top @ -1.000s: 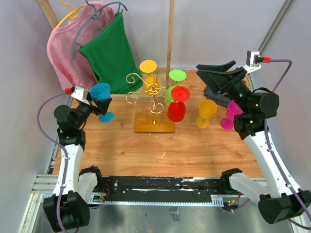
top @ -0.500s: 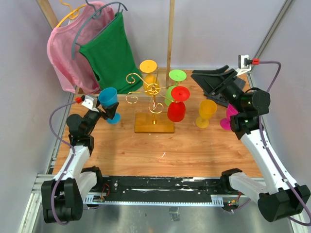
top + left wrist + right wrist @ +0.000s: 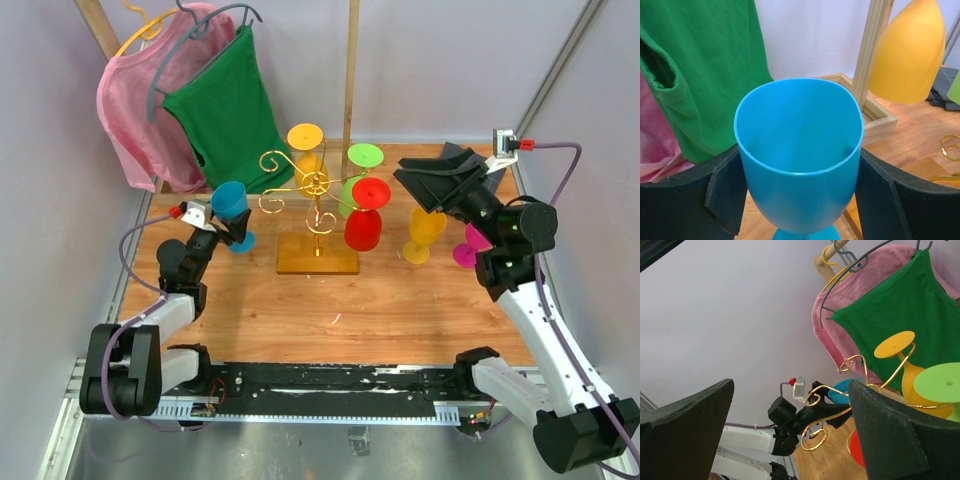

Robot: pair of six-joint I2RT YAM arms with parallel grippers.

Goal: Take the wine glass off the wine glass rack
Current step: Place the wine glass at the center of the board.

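Okay, left gripper [image 3: 222, 222] clamps the bowl of the blue glass [image 3: 799, 165], which is upright and off the rack [image 3: 313, 185], just left of it over the table [image 3: 300, 300]; can't tell if its foot touches the wood. The right gripper [image 3: 440, 180] is spread wide and holds nothing, up near the rack's right side. A yellow glass [image 3: 305, 137], a green glass [image 3: 365, 155] and a red glass [image 3: 363, 228] hang upside down on the rack. Another yellow glass [image 3: 425, 232] and a pink glass [image 3: 468, 245] stand to its right.
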